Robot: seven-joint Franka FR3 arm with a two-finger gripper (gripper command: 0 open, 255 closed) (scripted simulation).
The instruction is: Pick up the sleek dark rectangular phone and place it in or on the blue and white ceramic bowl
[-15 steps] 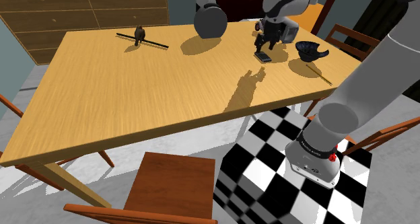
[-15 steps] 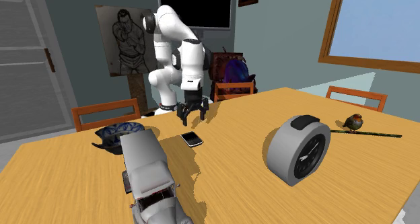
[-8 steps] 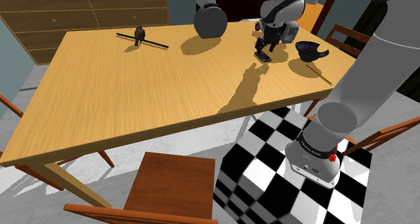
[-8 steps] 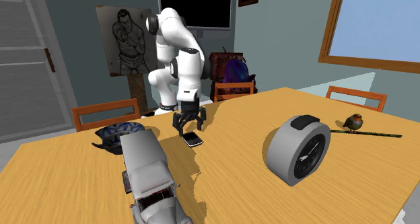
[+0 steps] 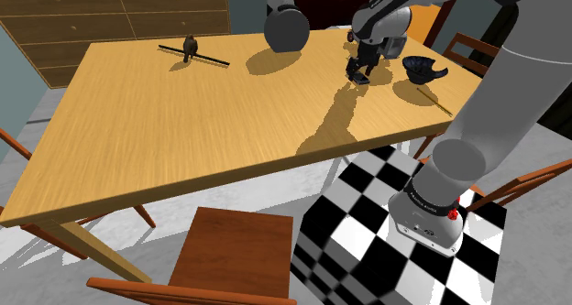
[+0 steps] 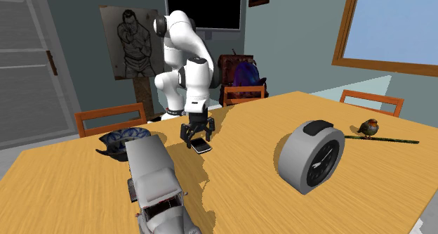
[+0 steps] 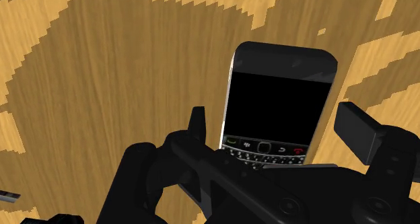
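Fingers point(image 7: 196, 126) stand apart astride the phone point(image 7: 279, 98) (keypad point(image 7: 266, 153) plain in wrist view).

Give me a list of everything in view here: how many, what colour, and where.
phone: one, black, flat on the table between the claw's fingers
bowl: one, dark blue, on the table
clock: one, grey, standing on the table
bird on perch: one, brown, on the table
toy truck: one, grey, beside the bowl
table: one, light wood
chairs: several, reddish-brown, around the table
arm: one, white, over the table
claw: one, black, open, astride the phone
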